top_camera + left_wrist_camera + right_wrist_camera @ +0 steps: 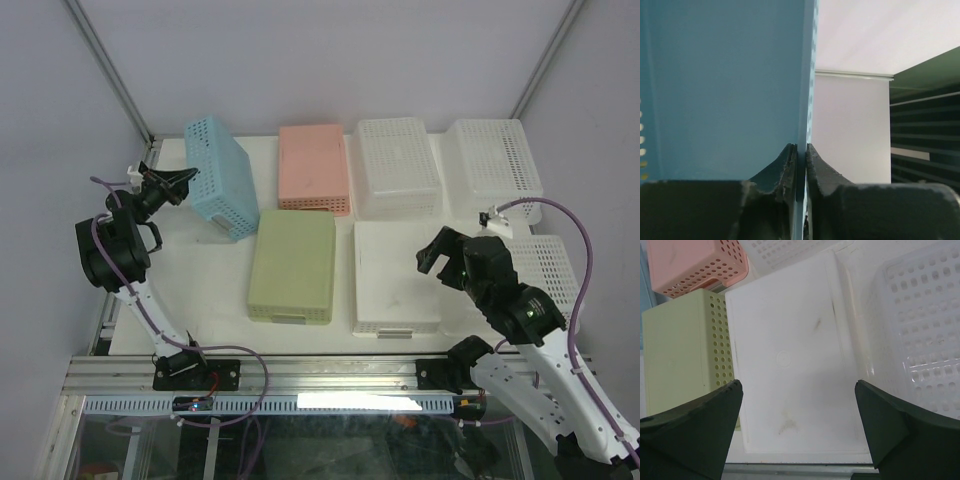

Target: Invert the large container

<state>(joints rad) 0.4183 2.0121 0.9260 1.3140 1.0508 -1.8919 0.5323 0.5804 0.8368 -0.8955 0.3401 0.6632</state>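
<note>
The large container is a light blue perforated basket [220, 175] at the back left of the table, tipped up on its long side. My left gripper [183, 182] is shut on the thin rim of its left wall. In the left wrist view the blue wall [720, 85] fills the left half, and the edge is pinched between the two dark fingertips [790, 162] of the left gripper [801, 150]. My right gripper [440, 262] hangs open over the front right of the table with nothing between its fingers [797, 390].
A green basket [293, 265] and a white one [395, 275] lie bottom-up in the front row; the white one [790, 355] is under my right gripper. A pink basket [313, 165] lies bottom-up behind. White perforated baskets [397, 165] [493, 165] [550, 270] fill the back and right.
</note>
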